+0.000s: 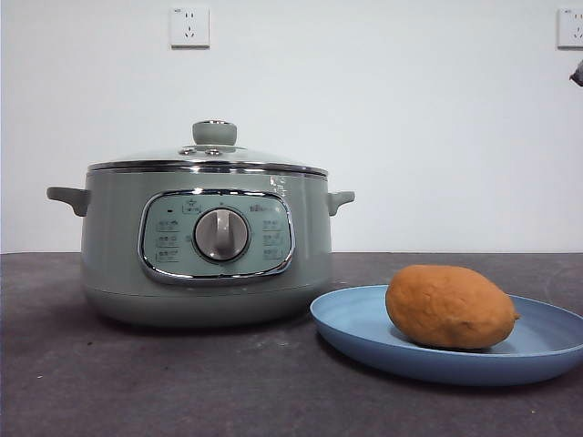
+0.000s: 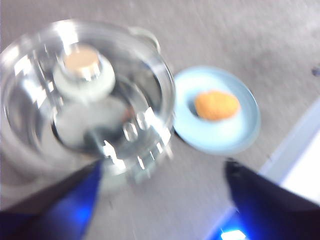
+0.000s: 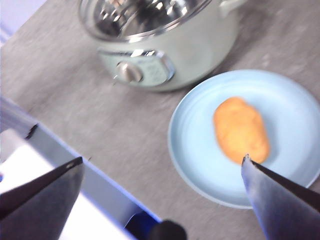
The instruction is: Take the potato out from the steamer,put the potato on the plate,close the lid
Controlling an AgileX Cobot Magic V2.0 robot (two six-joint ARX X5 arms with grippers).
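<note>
The sage-green steamer (image 1: 206, 246) stands on the table with its glass lid (image 1: 209, 157) seated on top, knob (image 1: 215, 132) upright. To its right the orange-brown potato (image 1: 450, 307) lies on the light-blue plate (image 1: 364, 332). My left gripper (image 2: 162, 172) hovers open high above the lid (image 2: 85, 100), holding nothing; that view is blurred. Open and empty as well, my right gripper (image 3: 162, 162) hangs high over the plate (image 3: 200, 145) and potato (image 3: 241, 129). In the front view only a dark tip (image 1: 577, 73) shows at the right edge.
The dark grey tabletop (image 1: 182, 382) spreads in front of the pot. A white wall with two sockets (image 1: 189, 27) stands behind. The table's near edge and a pale strip (image 3: 75, 170) show in the right wrist view.
</note>
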